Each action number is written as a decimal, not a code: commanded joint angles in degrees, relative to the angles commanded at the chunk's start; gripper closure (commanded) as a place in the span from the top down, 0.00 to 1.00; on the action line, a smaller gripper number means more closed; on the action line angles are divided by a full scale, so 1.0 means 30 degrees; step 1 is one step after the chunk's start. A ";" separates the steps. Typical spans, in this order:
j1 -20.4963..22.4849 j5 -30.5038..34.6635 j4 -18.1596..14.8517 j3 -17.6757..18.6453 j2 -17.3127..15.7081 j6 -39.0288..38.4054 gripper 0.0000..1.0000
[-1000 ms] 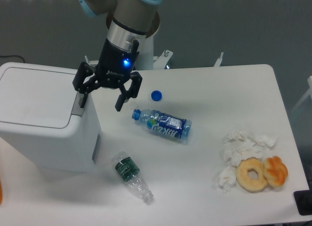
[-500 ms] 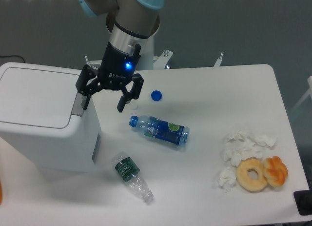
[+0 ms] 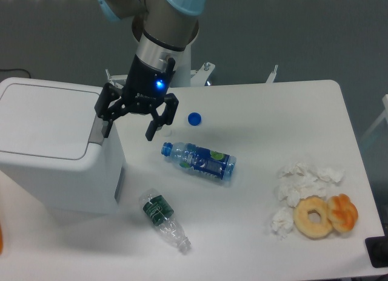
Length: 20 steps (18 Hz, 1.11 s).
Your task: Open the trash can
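Note:
The trash can (image 3: 51, 147) is a big white box at the left of the table, with its flat lid down and a grey tab (image 3: 97, 130) at the lid's right edge. My gripper (image 3: 129, 130) hangs open just right of that edge, pointing down. Its left finger (image 3: 106, 127) is over the grey tab; whether it touches is unclear. Its right finger (image 3: 153, 128) is over bare table. Nothing is between the fingers.
A blue-labelled bottle (image 3: 199, 160) lies on its side right of the gripper, with a blue cap (image 3: 194, 118) behind it. A crushed green-labelled bottle (image 3: 164, 221) lies by the can's front corner. Crumpled tissues (image 3: 300, 184) and two doughnuts (image 3: 326, 215) sit at the right.
The gripper has barely moved, still open. The blue-labelled bottle has rolled a short way toward the front and left.

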<state>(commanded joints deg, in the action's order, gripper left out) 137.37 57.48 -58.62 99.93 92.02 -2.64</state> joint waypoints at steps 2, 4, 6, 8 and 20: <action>-0.0029 0.0000 0.0000 0.0146 -0.0029 0.0000 1.00; -0.0029 0.0000 0.0029 0.0176 0.0000 0.0000 1.00; -0.0029 0.0000 0.0000 0.0175 0.0000 0.0000 1.00; -0.0029 0.0000 0.0000 0.0205 0.0000 0.0000 1.00; -0.0029 0.0000 0.0059 0.0234 0.0029 0.0000 1.00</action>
<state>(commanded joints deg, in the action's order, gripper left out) 137.29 57.48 -58.45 100.63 92.11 -2.64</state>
